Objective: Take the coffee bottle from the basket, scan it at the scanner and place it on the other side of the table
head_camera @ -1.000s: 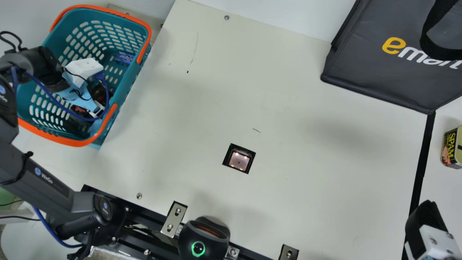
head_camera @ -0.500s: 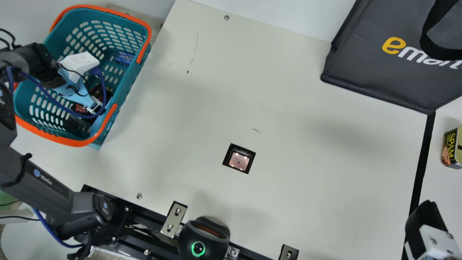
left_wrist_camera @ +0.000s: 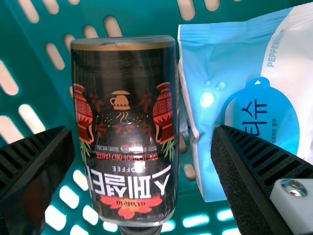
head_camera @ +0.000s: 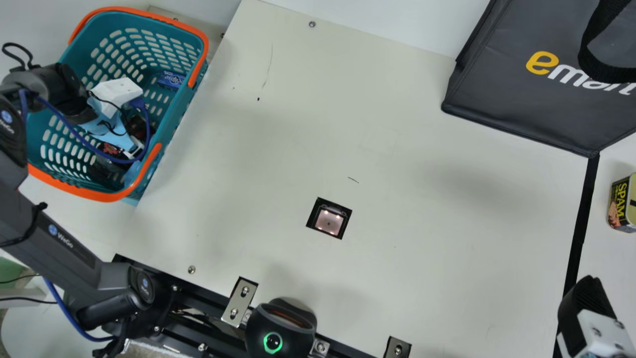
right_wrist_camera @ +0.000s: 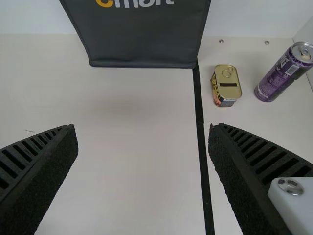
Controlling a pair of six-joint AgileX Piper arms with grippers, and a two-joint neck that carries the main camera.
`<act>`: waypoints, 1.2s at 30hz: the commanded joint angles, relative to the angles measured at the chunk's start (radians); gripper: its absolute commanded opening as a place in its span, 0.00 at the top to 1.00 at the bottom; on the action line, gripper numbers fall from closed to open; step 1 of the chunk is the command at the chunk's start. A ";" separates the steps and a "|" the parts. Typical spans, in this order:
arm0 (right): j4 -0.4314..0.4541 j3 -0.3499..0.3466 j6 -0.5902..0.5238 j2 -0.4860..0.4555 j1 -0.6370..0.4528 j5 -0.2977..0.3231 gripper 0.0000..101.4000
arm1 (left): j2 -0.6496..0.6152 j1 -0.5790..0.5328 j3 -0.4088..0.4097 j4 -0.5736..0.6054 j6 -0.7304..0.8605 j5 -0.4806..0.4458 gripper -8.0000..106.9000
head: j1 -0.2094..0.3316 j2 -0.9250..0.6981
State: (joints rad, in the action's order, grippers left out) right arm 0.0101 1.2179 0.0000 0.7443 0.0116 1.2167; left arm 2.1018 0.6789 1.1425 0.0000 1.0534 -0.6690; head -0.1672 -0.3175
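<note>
My left gripper (head_camera: pixel 107 129) is down inside the teal basket (head_camera: pixel 181 117) in the main view. In the left wrist view, the left gripper (left_wrist_camera: pixel 142 156) is open, its fingers apart on either side of the dark coffee bottle (left_wrist_camera: pixel 124 112), which lies on the basket floor; a gap shows between it and both fingers. The scanner window (head_camera: pixel 329 222) is set into the table. At the main view's lower right is my right gripper (head_camera: pixel 586 303); in the right wrist view the right gripper (right_wrist_camera: pixel 143 156) stands open over the table with nothing held.
Beside the bottle lies a light-blue wipes pack (left_wrist_camera: pixel 205 73). A blue box (head_camera: pixel 171 79) is also in the basket. A dark bag (head_camera: pixel 526 109) stands at the back. Past the black tape line (head_camera: pixel 581 223) are a Spam can (head_camera: pixel 621 204) and a purple can (right_wrist_camera: pixel 286 71).
The left arm shifted slightly left and back again to the right over the basket. The right arm has stayed still.
</note>
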 commanded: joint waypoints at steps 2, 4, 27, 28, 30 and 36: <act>0.000 0.000 0.000 0.000 0.000 0.000 0.06 | 0.013 0.001 0.005 0.002 0.005 -0.005 0.15 | 0.029 -0.004; 0.000 0.000 0.000 0.000 0.000 0.000 0.06 | 0.020 0.002 0.010 0.005 0.011 -0.011 0.15 | 0.029 -0.004; 0.000 0.000 0.000 0.000 0.000 0.000 0.06 | 0.073 0.002 0.042 0.013 0.015 -0.036 0.50 | 0.029 -0.004; 0.000 0.000 0.000 0.000 0.000 0.000 0.06 | 0.075 0.001 0.043 0.013 0.012 -0.035 0.55 | 0.029 -0.004; 0.000 0.000 0.000 0.000 0.000 0.000 0.06 | 0.077 0.000 0.044 0.014 0.008 -0.033 0.67 | 0.029 -0.004; 0.000 0.000 0.000 0.000 0.000 0.000 0.06 | 0.073 -0.002 0.047 0.026 0.001 -0.027 1.00 | 0.029 -0.004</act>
State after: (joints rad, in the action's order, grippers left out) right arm 0.0101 1.2179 0.0000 0.7443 0.0116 1.2169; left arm 2.1783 0.6792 1.1885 0.0210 1.0564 -0.7009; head -0.1672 -0.3191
